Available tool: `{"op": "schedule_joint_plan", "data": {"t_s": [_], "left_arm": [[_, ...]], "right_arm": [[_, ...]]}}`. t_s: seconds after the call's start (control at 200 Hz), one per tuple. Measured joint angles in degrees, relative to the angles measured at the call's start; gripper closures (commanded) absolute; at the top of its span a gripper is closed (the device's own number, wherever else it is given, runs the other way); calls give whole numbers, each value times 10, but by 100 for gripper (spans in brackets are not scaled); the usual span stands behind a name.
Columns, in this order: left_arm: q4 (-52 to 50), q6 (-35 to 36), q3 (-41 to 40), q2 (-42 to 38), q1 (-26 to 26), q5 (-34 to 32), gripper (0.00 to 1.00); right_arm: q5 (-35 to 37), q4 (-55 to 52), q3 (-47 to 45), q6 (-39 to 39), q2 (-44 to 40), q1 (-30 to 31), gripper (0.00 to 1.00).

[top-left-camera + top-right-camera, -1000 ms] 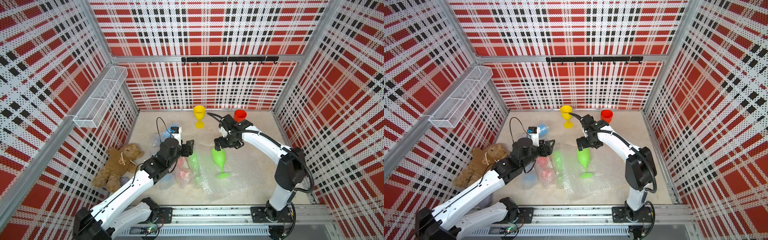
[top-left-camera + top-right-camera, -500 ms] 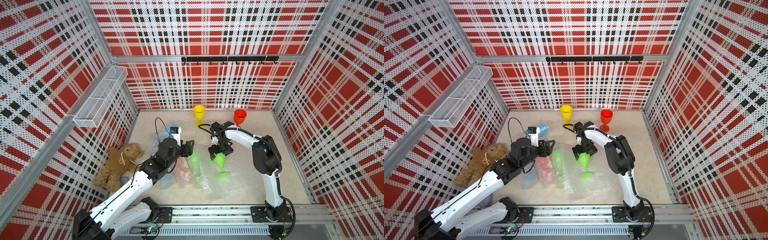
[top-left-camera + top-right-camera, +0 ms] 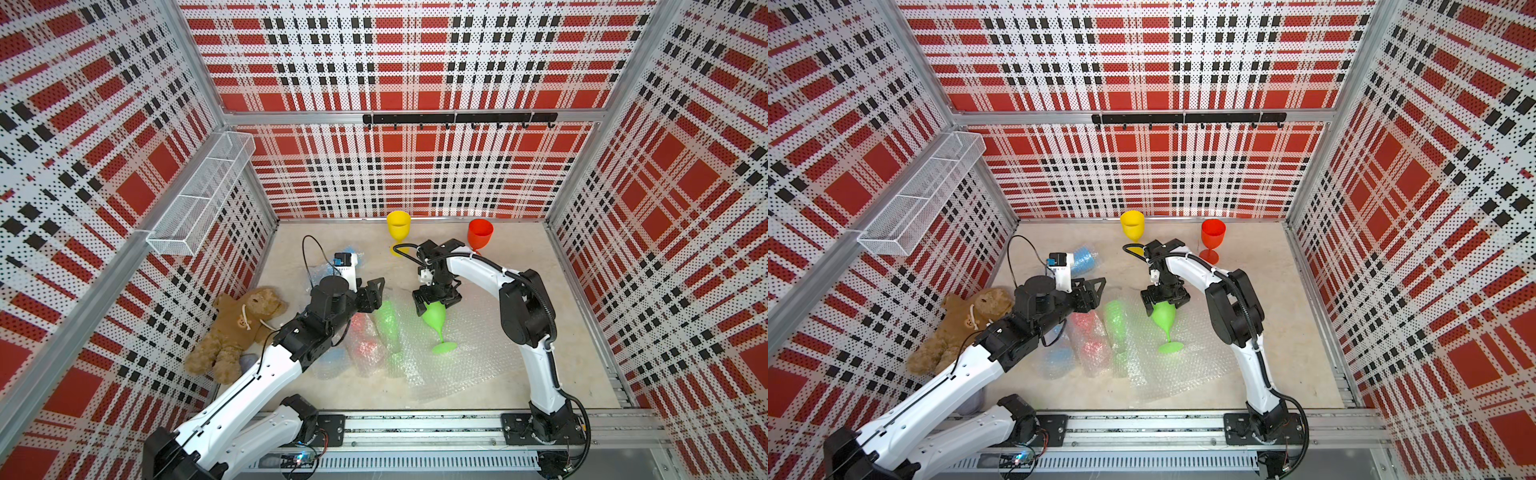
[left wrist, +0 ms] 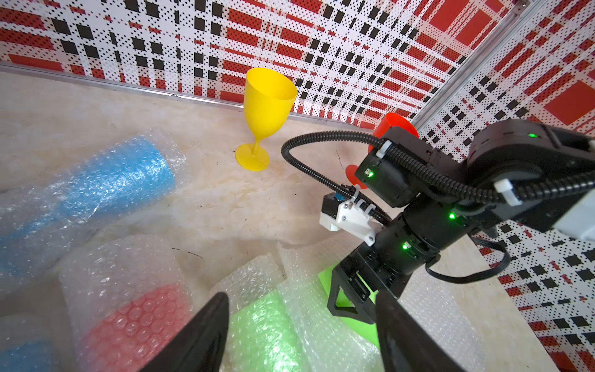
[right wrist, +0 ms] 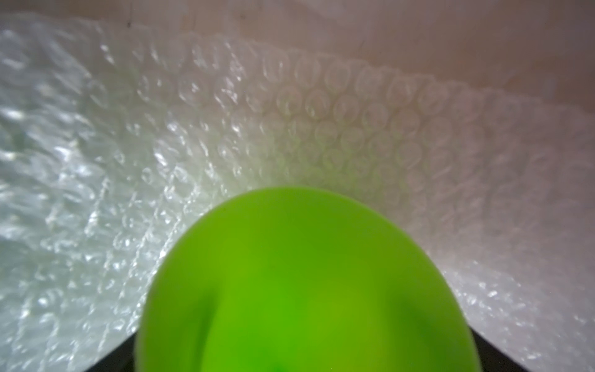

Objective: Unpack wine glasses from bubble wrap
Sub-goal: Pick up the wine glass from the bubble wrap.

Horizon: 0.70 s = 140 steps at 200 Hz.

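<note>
Green goblet point(image 5: 306, 283) blurred and cut off; red goblet point(image 4: 393, 119) mostly hidden behind the right arm point(image 4: 402, 180).

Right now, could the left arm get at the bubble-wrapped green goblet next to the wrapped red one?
Probably yes: the left gripper hangs open close to the wrapped green goblet, and nothing lies on it.

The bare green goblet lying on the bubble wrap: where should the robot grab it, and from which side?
Probably the bowl, from above. The bare green goblet lies on its side on the flat bubble wrap; its bowl is the widest part, and the stem is thin. The right gripper hovers there, jaws open astride the bowl.
</note>
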Motion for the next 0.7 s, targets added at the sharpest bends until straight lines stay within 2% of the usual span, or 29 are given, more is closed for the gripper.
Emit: {"op": "schedule_joint_plan", "data": {"t_s": [0.18, 0.376, 0.701], "left_arm": [[0, -1, 0, 1, 4, 2, 27], [0, -2, -1, 1, 6, 4, 27], [0, -2, -1, 5, 10, 3, 27]], "right_arm": [[2, -2, 16, 0, 12, 0, 2], [5, -4, 38, 0, 12, -1, 24], [18, -5, 64, 5, 2, -1, 26]]}}
